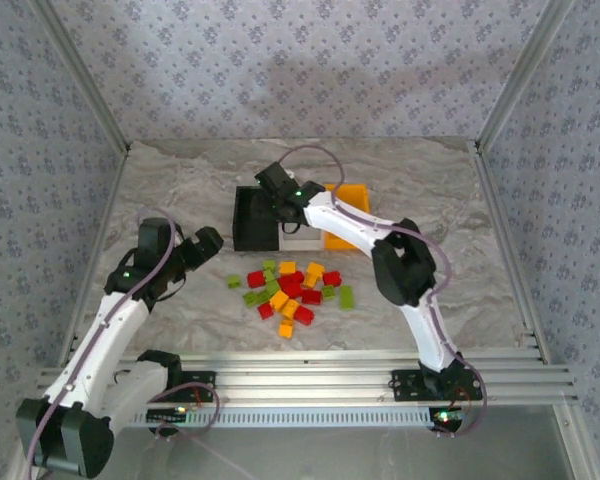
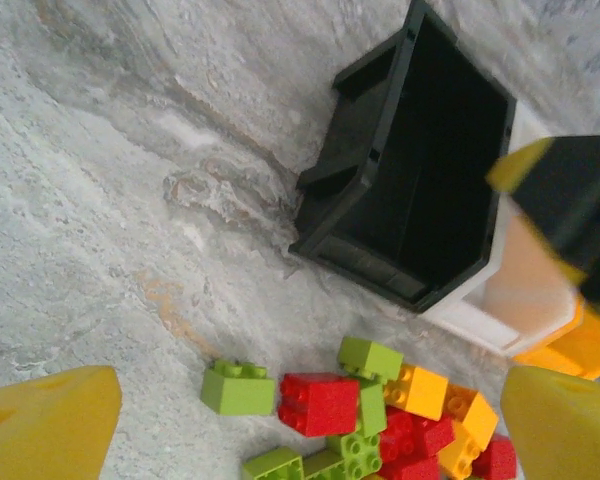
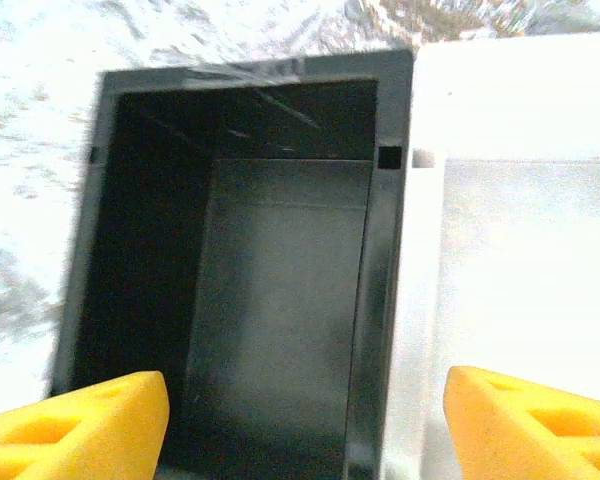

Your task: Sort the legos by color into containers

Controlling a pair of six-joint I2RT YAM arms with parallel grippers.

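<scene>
Right pincer (image 1: 279, 197) is out over the row of bins, its yellow fingers (image 3: 80, 425) spread wide with nothing between them. Straight below it sits the black bin (image 3: 280, 300). The white bin (image 3: 520, 250) is pressed up against the black one's side and lies under the right-hand finger, and the wall where the two meet runs down just inside that fingertip. The orange bin (image 1: 352, 200) comes next, on the far side of the white one from the pincer, partly covered by the right arm.

Over to the left pincer (image 2: 300, 430): it is spread wide too and carries nothing, hovering well above the marbled counter (image 2: 100, 200). The legos (image 1: 295, 290) are heaped on the counter below and ahead of its tips, a jumble of red, lime and orange-yellow. One lime brick (image 2: 237, 388) sits at the heap's edge, right beside a red brick (image 2: 320, 403). Further ahead of this pincer stands the black bin, open side up.

From above, the heap lies on the counter between the two arms, on the near side of the bins. The left pincer is close by on the heap's left, and the right pincer is up beyond the heap.
</scene>
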